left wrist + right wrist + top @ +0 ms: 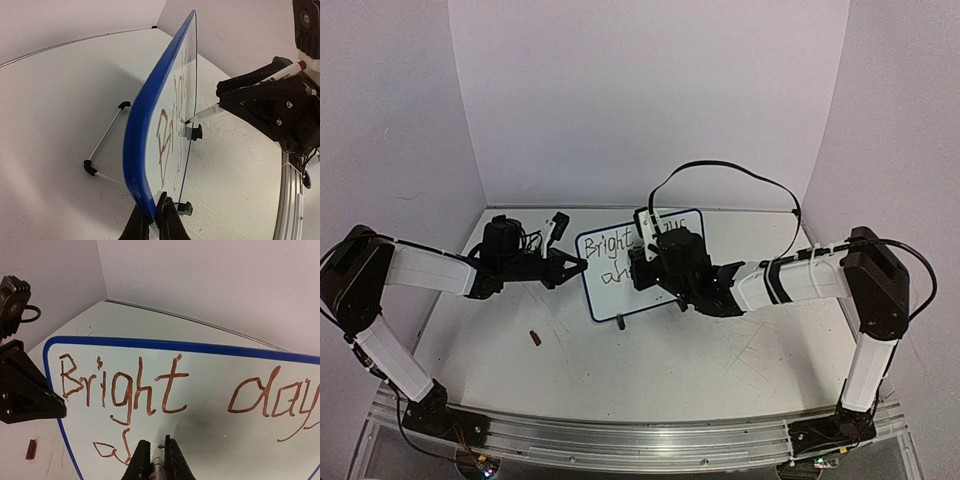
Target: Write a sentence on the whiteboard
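Observation:
The whiteboard (605,300) stands upright on two black feet mid-table, blue-rimmed (145,125). My left gripper (578,265) is shut on its left edge, the jaws (152,202) pinching the rim below the upper corner. The sentence (172,375), in dark reddish-brown strokes, reads "Bright days" on the top line, with "ah" started below. My right gripper (156,439) is shut on a marker (157,460) whose tip touches the board (210,360) just right of the "ah". The left wrist view shows that gripper (222,97) and the marker tip (189,120) against the board face.
A small reddish marker cap (534,338) lies on the scratched table in front of the board's left corner, also visible as a cap (31,449) in the right wrist view. Pale walls close in behind. A black cable (720,168) loops above the right arm.

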You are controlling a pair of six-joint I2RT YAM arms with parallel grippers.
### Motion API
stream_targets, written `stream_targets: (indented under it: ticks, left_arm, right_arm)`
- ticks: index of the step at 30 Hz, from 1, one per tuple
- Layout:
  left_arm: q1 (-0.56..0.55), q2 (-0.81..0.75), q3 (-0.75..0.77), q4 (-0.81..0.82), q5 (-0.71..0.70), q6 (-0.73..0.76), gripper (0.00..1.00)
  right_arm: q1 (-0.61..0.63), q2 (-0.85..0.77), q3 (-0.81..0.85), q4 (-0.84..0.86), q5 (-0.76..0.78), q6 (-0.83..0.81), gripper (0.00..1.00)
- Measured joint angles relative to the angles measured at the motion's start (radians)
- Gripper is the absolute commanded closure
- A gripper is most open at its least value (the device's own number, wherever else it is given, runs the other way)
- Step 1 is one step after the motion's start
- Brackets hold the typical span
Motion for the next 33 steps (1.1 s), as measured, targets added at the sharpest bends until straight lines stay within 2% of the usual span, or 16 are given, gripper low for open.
stream_targets:
  ticks: [25, 33]
  left_arm:
    - [0.0, 0.0, 0.0, 0.0, -0.001, 0.0, 1.0]
    - [0.0, 0.0, 0.0, 0.0, -0.001, 0.0, 1.0]
  right_arm:
    - [0.001, 0.0, -0.031, -0.033, -0.005, 0.053, 1.0]
    - [0.007, 0.0, -0.034, -0.055, 0.034, 0.048, 1.0]
